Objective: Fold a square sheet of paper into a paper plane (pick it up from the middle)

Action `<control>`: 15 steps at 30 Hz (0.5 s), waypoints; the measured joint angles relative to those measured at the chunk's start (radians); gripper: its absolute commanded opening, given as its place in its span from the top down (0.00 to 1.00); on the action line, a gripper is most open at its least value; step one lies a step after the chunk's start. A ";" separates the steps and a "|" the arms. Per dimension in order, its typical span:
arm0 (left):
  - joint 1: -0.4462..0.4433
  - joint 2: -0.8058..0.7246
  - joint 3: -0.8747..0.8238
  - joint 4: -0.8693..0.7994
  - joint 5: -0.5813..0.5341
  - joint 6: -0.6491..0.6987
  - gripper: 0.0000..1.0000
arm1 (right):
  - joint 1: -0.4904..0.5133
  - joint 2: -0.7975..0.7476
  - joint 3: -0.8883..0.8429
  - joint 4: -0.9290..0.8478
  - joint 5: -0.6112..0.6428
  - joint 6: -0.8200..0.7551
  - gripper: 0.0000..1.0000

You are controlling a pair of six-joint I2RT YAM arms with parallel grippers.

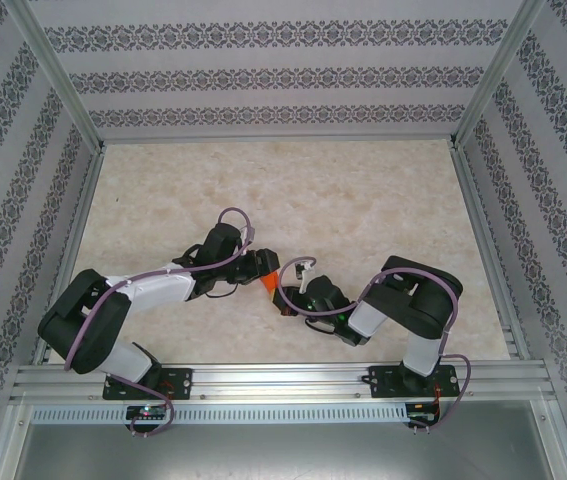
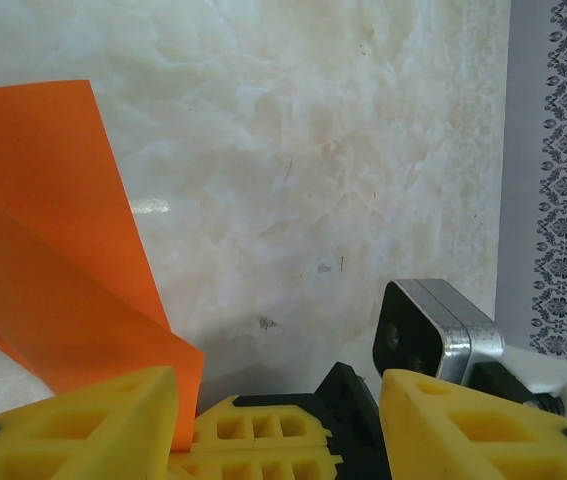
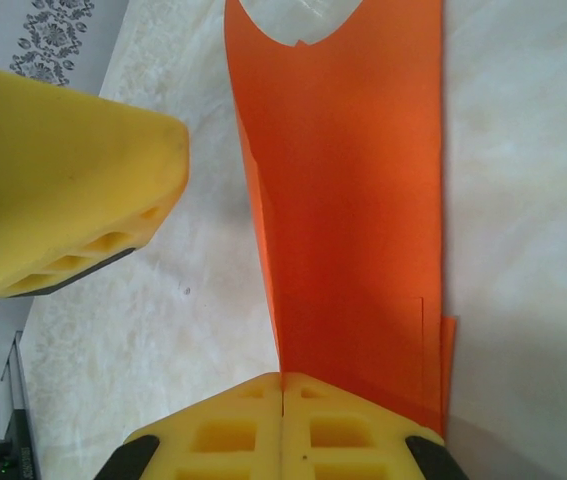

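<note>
Right claw [image 3: 283,395] was pressed together, pinching one end of a bright orange folded paper sheet [image 3: 348,200]. The sheet's long axis ran straight out from the claw tips, its notched far end pointing away over the pale marbled tabletop [image 3: 523,150]. Left claw [image 2: 278,385] was spread, sheet edge just beside one yellow finger [image 2: 83,420]. In the top view the paper sat between both claws.

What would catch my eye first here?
The bright orange paper, folded into layers, near the middle of the pale marbled table. The right arm has its yellow jaws shut on one end of it, while the left arm has its jaws open right beside it.
</note>
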 measured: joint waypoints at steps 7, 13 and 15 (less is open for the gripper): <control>-0.001 -0.037 -0.021 -0.011 -0.030 0.000 0.30 | -0.018 -0.011 0.011 -0.037 -0.025 0.013 1.00; -0.006 -0.168 -0.021 -0.140 -0.178 -0.005 0.19 | -0.018 -0.060 0.061 -0.149 -0.028 -0.030 1.00; -0.006 -0.179 0.001 -0.208 -0.220 -0.006 0.19 | -0.018 -0.068 0.073 -0.183 -0.027 -0.052 0.99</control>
